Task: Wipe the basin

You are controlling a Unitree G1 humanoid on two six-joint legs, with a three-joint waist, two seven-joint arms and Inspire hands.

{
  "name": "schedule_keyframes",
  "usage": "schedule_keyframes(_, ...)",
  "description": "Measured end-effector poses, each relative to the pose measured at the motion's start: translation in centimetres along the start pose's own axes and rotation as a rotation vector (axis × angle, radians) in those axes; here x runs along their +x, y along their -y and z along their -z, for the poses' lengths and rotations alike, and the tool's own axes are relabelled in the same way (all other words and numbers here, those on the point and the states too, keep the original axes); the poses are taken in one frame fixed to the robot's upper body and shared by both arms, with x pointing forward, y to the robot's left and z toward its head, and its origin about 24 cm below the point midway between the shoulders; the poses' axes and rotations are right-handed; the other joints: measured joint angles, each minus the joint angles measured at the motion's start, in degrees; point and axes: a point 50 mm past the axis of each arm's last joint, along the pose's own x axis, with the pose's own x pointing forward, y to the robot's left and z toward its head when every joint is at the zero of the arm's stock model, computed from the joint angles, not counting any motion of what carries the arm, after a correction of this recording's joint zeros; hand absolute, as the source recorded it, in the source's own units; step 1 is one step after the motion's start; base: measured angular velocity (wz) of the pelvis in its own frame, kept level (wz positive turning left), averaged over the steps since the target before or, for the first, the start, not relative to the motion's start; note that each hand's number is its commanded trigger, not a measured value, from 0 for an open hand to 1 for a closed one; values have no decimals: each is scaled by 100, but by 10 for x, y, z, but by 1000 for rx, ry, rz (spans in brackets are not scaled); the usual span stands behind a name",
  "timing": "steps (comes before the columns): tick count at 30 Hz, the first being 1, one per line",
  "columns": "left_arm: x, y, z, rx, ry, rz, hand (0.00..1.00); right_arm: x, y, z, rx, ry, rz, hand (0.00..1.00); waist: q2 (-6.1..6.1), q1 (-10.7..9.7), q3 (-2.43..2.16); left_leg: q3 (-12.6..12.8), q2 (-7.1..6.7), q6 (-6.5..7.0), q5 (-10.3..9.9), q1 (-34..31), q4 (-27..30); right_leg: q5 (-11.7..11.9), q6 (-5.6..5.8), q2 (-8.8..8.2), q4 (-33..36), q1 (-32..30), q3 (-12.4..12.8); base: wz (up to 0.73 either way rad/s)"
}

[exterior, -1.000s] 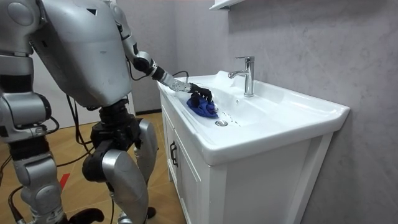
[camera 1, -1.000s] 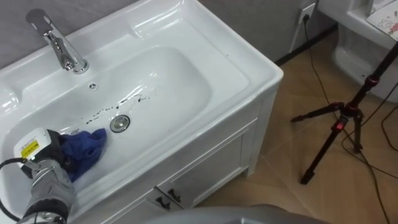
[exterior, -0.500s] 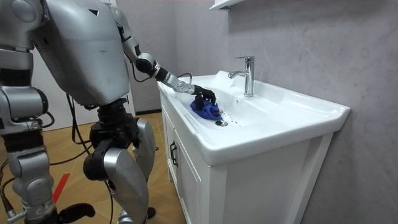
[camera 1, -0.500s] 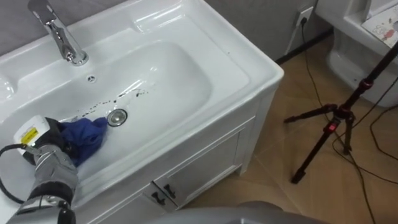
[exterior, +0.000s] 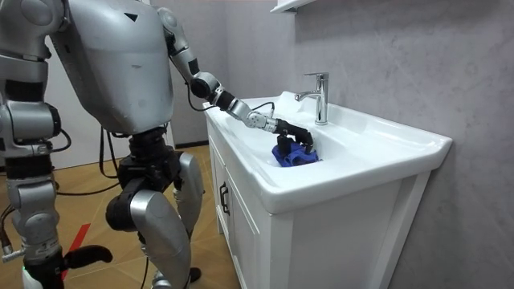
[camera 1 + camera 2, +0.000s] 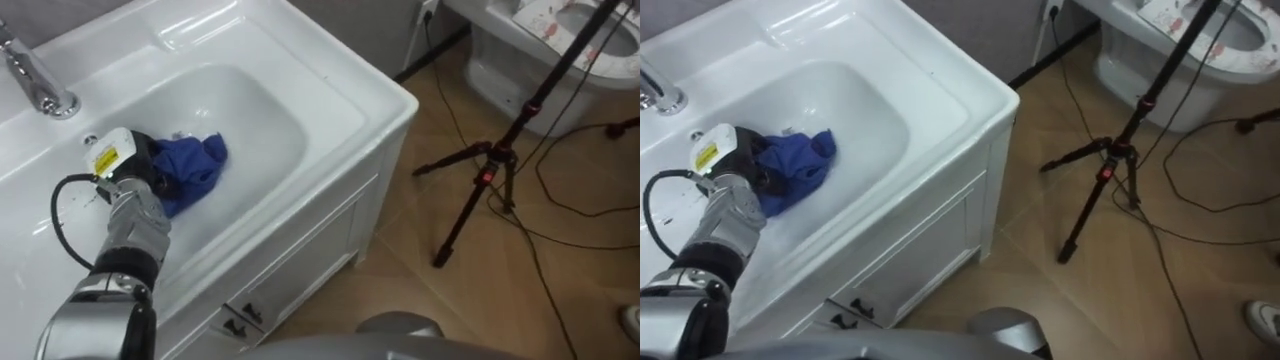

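Left eye view: a white basin (image 6: 360, 95) is seen from above, set on a white cabinet (image 6: 300, 250). The left hand (image 6: 135, 165) reaches in from the lower left and lies in the bowl. Its dark fingers are curled into a blue cloth (image 6: 195, 170), gripping it. The cloth is bunched on the bottom of the bowl, near the middle. A chrome tap (image 6: 35, 85) stands at the back rim, at the upper left. To the right, on the wooden floor (image 6: 420, 300), stands a black tripod (image 6: 490, 180), with a white toilet (image 6: 520, 60) behind it.

Room view: the robot stands at the front of the cabinet (image 5: 265, 241), at the room view's left. Its left arm stretches out over the basin (image 5: 345, 172). The left hand (image 5: 295, 135) arches down onto the cloth (image 5: 293, 155), which lies in the bowl in front of the tap (image 5: 320, 96). The right hand (image 5: 84, 257) hangs low by the robot's side; whether it is open or closed cannot be told.

Right eye view: the same scene, with the left hand (image 6: 740, 160) closed on the cloth (image 6: 795, 165) in the bowl.
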Motion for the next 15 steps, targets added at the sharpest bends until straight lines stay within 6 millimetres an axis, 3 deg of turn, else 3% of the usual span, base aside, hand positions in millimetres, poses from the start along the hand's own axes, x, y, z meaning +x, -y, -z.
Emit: schedule_keyframes(15,2,-7,-8,-19,26,-33,100,0,0,0,1,-2,-12,0,50,-79,23,128,8,0,-1,44,5,2,-7,32,21,-11,111,-4)
